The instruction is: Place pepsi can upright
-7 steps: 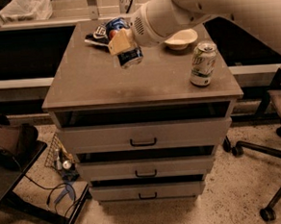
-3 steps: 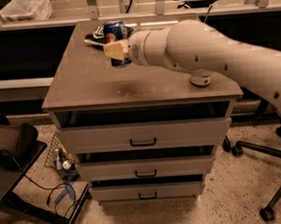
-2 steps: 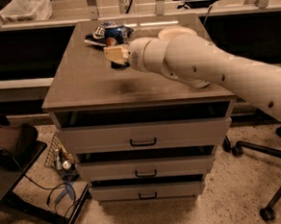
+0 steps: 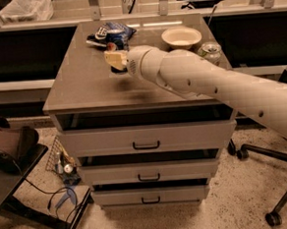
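Observation:
The pepsi can (image 4: 114, 40) is a dark-blue can held just over the cabinet top (image 4: 82, 84), in front of the blue chip bag (image 4: 109, 31). It looks upright, with its middle hidden behind my gripper. My gripper (image 4: 114, 60) holds the can, low over the top, at the end of the white arm (image 4: 195, 78) that reaches in from the right.
A white bowl (image 4: 181, 36) stands at the back right. A green-and-white soda can (image 4: 209, 51) stands at the right edge, partly hidden by the arm. Drawers (image 4: 146, 138) are below. A dark stool (image 4: 10, 145) is at left and a chair base (image 4: 274, 215) at right.
The arm has dropped lower and stretched across the top from the right. The gripper has stayed at the back left, holding the pepsi can.

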`<state>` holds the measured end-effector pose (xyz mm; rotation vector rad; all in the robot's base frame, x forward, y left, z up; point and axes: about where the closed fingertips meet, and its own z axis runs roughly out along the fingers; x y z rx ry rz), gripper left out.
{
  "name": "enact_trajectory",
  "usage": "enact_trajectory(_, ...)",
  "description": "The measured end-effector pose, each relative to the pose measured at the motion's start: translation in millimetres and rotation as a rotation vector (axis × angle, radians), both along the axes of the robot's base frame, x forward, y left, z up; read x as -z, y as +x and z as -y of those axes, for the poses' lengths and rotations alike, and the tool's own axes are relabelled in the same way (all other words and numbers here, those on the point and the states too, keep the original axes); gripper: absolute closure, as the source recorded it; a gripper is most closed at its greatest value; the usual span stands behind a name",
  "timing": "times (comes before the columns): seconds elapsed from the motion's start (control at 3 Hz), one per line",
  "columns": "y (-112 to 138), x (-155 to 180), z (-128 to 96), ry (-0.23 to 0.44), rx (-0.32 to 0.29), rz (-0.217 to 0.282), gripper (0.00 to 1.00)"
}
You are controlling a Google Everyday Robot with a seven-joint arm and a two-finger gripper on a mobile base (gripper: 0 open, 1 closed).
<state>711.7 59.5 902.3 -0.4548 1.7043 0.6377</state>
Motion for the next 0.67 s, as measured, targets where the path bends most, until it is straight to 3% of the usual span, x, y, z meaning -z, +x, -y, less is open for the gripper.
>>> enact_trajectory(0.67, 17, 16, 0, -0.022, 0.024, 0.097, 1.00)
